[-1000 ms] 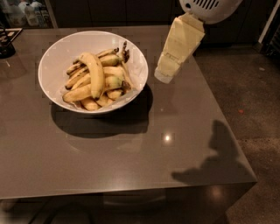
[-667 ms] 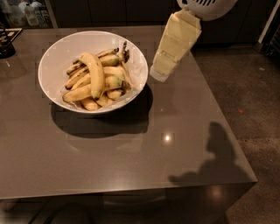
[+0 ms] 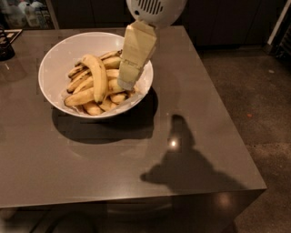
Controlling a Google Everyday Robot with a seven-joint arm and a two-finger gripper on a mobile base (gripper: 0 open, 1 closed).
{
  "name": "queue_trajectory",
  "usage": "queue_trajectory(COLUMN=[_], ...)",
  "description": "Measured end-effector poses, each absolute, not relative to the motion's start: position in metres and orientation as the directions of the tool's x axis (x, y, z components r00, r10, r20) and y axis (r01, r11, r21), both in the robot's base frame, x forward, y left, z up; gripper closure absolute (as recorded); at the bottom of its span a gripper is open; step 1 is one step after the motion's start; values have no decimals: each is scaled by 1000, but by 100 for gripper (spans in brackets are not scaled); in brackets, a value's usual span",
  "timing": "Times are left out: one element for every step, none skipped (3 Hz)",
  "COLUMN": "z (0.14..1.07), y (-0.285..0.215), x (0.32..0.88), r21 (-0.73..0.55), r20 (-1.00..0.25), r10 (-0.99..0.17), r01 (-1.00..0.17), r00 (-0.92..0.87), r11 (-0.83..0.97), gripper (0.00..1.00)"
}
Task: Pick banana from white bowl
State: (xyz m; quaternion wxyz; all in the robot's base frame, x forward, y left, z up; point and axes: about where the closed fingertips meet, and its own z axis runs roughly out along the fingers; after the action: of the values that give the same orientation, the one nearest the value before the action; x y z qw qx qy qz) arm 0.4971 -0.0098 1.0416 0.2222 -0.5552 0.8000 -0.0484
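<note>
The banana (image 3: 98, 75) is long, curved and yellow, and lies on top of several shorter bananas (image 3: 86, 96) in the white bowl (image 3: 76, 44) on the far left part of the table. My gripper (image 3: 127, 84) is a cream-coloured block hanging from a round white wrist (image 3: 154, 9). It hangs high over the bowl's right side, with its tip above the shorter bananas just right of the long one. It holds nothing that I can see.
The bowl stands on a dark grey table (image 3: 136, 168) whose right edge (image 3: 234, 123) borders a speckled floor. A black object (image 3: 5, 46) sits at the far left edge. The arm's shadow (image 3: 182, 159) falls on the table's front right.
My gripper has moved left, from beside the bowl's right rim to over the bananas inside the bowl. The bananas and bowl have not moved.
</note>
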Motion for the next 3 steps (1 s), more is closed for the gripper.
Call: queue_trajectory(z=[1014,1014,1014], y=[19,23,39], x=[509,511,524], r21=[-257,-263,-245], r20=[-251,-261,-284], r10=[-938,-937,-925], r01=[-917,-916,-914], r00=[-240,-234,-253], r11=[304,302,325], gripper=[0,0,0])
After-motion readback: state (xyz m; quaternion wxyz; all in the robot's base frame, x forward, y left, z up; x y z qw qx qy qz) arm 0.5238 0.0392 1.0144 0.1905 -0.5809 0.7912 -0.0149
